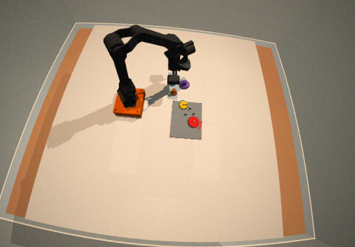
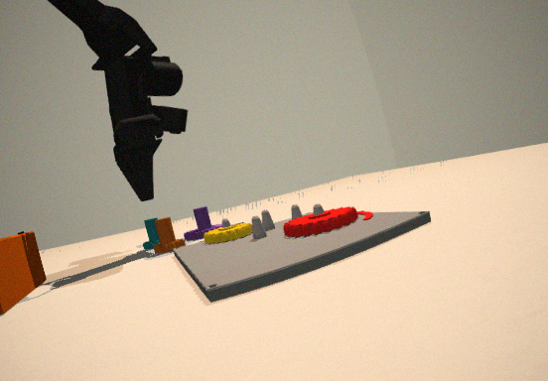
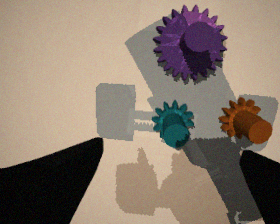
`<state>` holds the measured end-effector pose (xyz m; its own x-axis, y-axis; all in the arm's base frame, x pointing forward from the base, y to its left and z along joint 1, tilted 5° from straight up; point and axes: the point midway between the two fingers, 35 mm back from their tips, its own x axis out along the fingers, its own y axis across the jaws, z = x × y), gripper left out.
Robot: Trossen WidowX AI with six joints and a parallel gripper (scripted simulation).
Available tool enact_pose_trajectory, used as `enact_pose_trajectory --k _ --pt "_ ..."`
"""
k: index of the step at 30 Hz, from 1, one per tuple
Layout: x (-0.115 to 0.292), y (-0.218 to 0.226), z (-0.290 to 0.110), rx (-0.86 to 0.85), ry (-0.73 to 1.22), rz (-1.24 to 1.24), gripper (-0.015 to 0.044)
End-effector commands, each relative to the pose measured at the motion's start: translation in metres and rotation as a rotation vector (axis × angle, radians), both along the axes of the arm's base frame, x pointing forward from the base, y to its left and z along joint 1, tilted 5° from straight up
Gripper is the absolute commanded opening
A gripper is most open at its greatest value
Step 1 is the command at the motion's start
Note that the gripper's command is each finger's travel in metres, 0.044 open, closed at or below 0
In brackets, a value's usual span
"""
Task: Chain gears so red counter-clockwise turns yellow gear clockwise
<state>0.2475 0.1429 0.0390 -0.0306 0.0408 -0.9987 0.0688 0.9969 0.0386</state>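
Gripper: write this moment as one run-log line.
gripper: open, empty | over: loose gears | teal gear: on table | empty pegs: three

Grey board [image 1: 180, 128] [image 2: 238, 265], flat on the bench, bearing red gear [image 1: 193, 122] [image 2: 320, 222], yellow gear [image 1: 183, 106] [image 2: 228, 233] and three bare pegs [image 1: 193, 114] [image 2: 257, 228]; purple [image 1: 184, 84] [image 2: 202, 220] [image 3: 190, 44], teal [image 1: 172, 84] [image 2: 150, 232] [image 3: 173, 123] and orange [image 1: 173, 92] [image 2: 166, 235] [image 3: 245, 121] loose gears, each with an upright round handle, stand apart beyond its yellow-gear end
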Motion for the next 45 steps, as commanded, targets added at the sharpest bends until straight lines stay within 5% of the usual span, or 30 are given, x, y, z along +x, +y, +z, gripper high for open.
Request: enact_pose_trajectory --k 1,29,42,45 --pt "-0.002 -0.004 0.001 -0.012 0.023 -0.019 0.0440" --pt "-0.005 -0.004 -0.041 -0.012 0.024 -0.019 0.0440" --pt "-0.005 -0.004 -0.041 -0.012 0.024 -0.019 0.0099" --pt "-0.005 -0.004 -0.041 -0.012 0.024 -0.019 0.0079"
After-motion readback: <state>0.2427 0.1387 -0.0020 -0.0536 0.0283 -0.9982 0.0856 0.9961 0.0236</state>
